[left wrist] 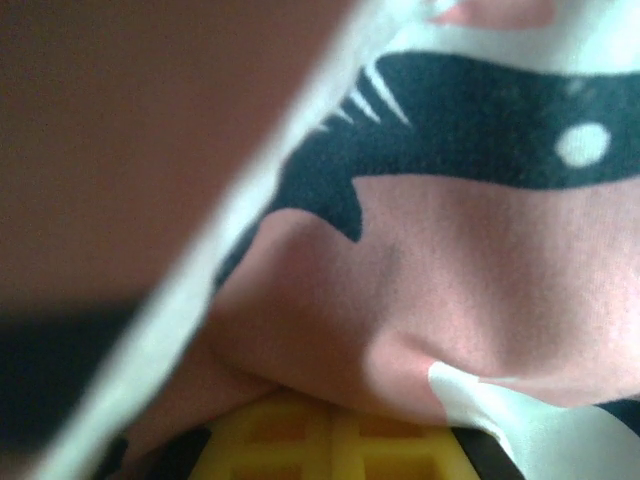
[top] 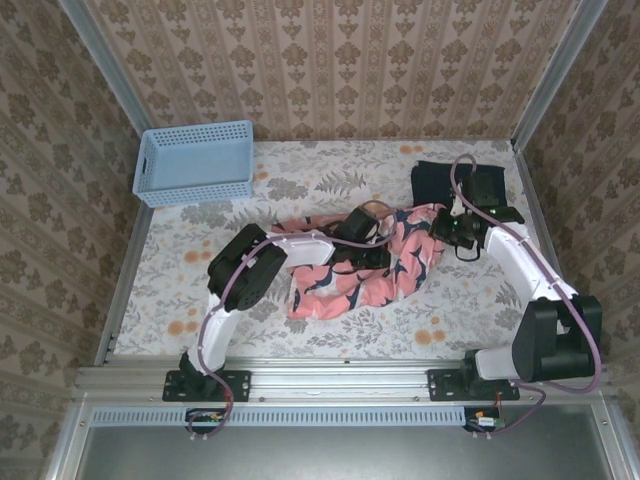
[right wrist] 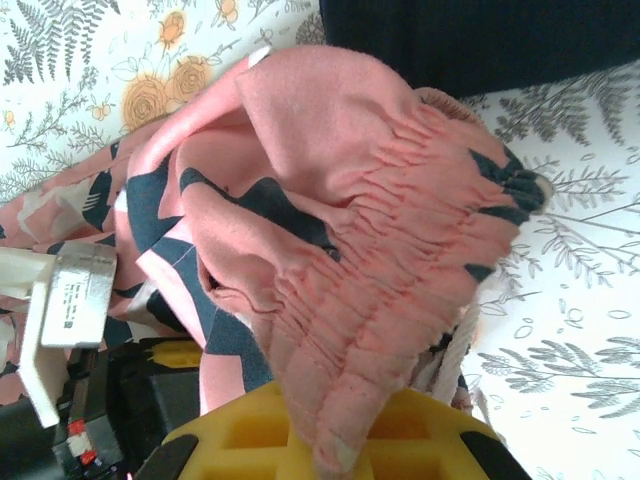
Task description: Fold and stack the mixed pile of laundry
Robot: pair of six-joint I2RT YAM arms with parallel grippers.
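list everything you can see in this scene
printed garment: one, coral-pink with navy and white print, crumpled at the table's middle
navy garment: one, dark navy, folded flat, far right
basket: one, light blue perforated plastic, far left corner
tablecloth: one, white with floral print, covering the table
walls: three, beige patterned wallpaper, around the table
left gripper: one, black with yellow pads, down in the printed garment, jaws hidden by cloth
right gripper: one, black with yellow pads, holding the printed garment's gathered edge at its right end
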